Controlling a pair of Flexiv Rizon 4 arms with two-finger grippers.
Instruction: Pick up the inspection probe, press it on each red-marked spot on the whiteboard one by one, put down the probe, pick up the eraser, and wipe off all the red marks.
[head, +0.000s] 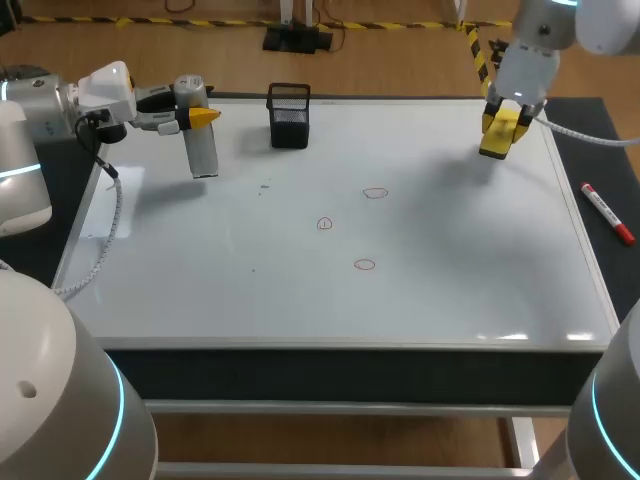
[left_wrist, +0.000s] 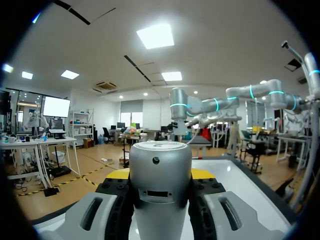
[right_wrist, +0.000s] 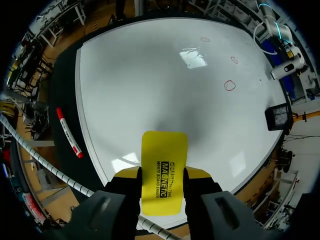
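whiteboard (head: 200, 290) covers nearly the whole tabletop (head: 622, 275), only a dark strip shows down each side. going from the near edge back: closest to me on the board is the nearest red mark (head: 364, 264), a small red ring a bit right of centre. just behind and left of it is the middle red mark (head: 325, 224), and past that, back to the right, the far red mark (head: 375, 193). all three are well apart from both arms. off the board on the right dark strip lies a red marker (head: 607, 213), white along its middle.

further back on my left, the left gripper (head: 200, 116) comes in sideways over the far left corner of the board. its fingers (left_wrist: 116, 192) are clamped on the inspection probe (head: 202, 145), a silver cylinder standing upright between them, pads tight against both sides in the left wrist view. its lower end hangs close to the board, can't tell if it touches. just right of it, near the far edge, sits a black mesh holder (head: 289, 115), apart from the probe.

far right corner: the right gripper (head: 503, 128) hangs above the board, fingers (right_wrist: 124, 190) pinched on the yellow eraser (head: 498, 135) from both sides, the eraser sticking out past the tips. right wrist view shows it up off the surface, the board spread out below it.
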